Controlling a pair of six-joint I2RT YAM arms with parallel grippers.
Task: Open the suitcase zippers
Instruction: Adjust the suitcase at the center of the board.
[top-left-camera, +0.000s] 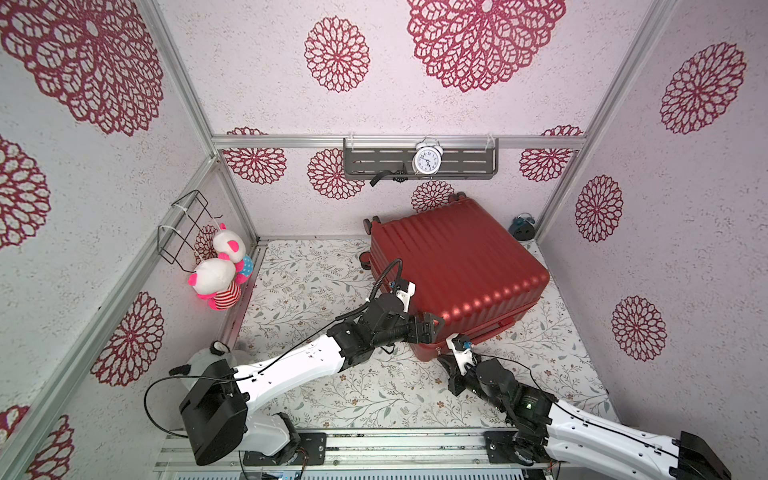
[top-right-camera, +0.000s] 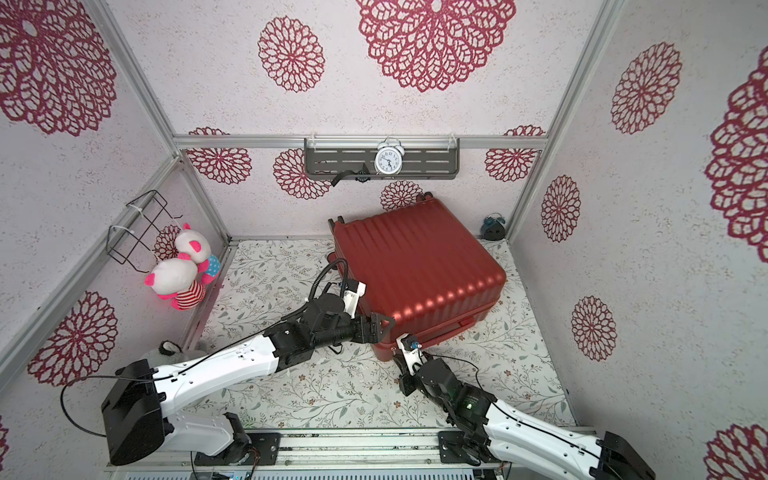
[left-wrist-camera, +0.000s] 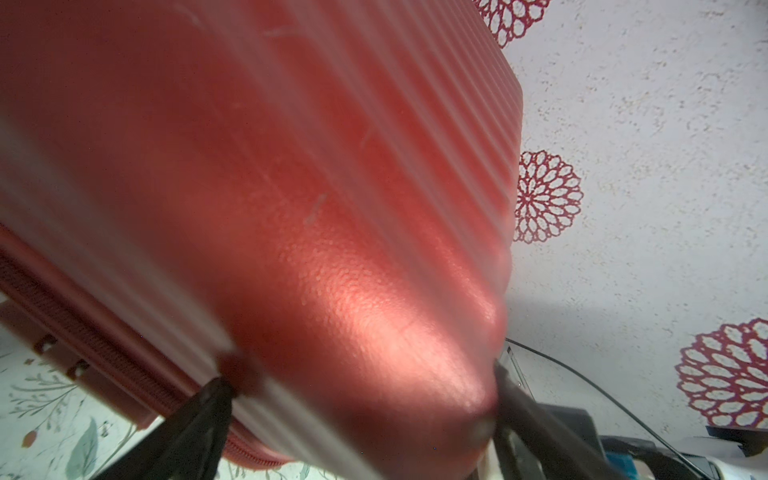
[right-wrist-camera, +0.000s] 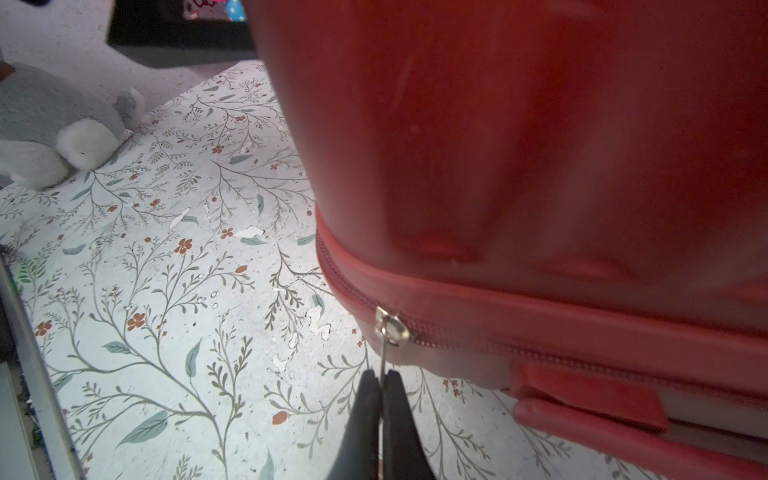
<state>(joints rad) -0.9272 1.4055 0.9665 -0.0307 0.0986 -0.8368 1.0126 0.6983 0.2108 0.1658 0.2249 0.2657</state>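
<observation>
Right tool (right-wrist-camera: 380, 386), clamped shut on the thin metal pull (right-wrist-camera: 385, 357) of the red zipper track (right-wrist-camera: 457, 344), sits just outside the near corner of the glossy red ribbed suitcase (top-left-camera: 457, 266) flat on the floral tabletop (top-left-camera: 316, 282), the track curving round that corner, which the wide-open left tool (top-left-camera: 434, 327) straddles.

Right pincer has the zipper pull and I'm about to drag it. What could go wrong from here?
1. The right pincer pinches only the tip of the thin zipper pull; it could slip out under load.
2. The slider sits beside a rounded corner of the suitcase, where the zipper track bends; it may jam if dragged round it.
3. The left pincer stands open against that corner, not clamped, so the case may slide instead of unzipping.
</observation>
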